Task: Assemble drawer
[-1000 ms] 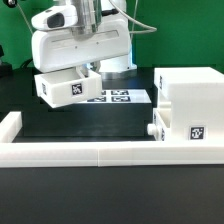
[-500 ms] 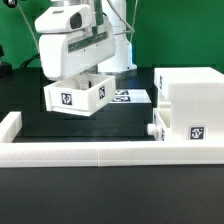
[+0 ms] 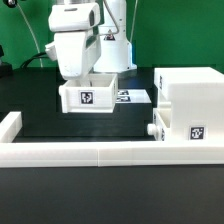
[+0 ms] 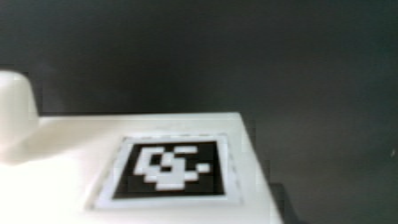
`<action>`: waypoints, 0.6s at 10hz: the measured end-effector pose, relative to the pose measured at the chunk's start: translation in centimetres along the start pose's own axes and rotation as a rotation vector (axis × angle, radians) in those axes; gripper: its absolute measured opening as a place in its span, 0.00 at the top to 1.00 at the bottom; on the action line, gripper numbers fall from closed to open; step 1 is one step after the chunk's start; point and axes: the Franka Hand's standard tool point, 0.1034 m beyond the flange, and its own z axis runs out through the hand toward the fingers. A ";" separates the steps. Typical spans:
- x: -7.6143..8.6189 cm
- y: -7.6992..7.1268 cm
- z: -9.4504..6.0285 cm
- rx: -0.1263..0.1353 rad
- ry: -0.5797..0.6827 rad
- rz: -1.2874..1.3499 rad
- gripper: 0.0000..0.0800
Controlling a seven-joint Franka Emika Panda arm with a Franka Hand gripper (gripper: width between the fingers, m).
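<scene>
My gripper (image 3: 86, 76) is shut on a small white drawer tray (image 3: 90, 96) and holds it above the black table, at the middle of the exterior view. The tray's black-and-white tag faces the camera. The tall white box (image 3: 190, 92) stands at the exterior view's right, with a second tray (image 3: 185, 128) in its lower part and a round knob (image 3: 152, 130) sticking out toward the left. In the wrist view the held tray's tagged face (image 4: 169, 165) is in the lower half of the picture, with a rounded white part (image 4: 15, 115) beside it. My fingertips are hidden there.
The marker board (image 3: 133, 96) lies flat behind the held tray. A low white wall (image 3: 80, 152) runs along the table's near edge and turns up at the exterior view's left (image 3: 10, 125). Bare black table (image 3: 40, 115) lies under and left of the tray.
The held tray has moved toward the exterior view's right and turned, so its tagged face now points squarely at the camera. The box has not moved.
</scene>
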 end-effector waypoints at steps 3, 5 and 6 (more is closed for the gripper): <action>1.6 1.8 -0.1 -0.014 -0.005 -0.052 0.95; 3.3 3.4 0.1 -0.019 -0.007 -0.090 0.95; 4.1 4.0 0.4 -0.011 -0.008 -0.116 0.95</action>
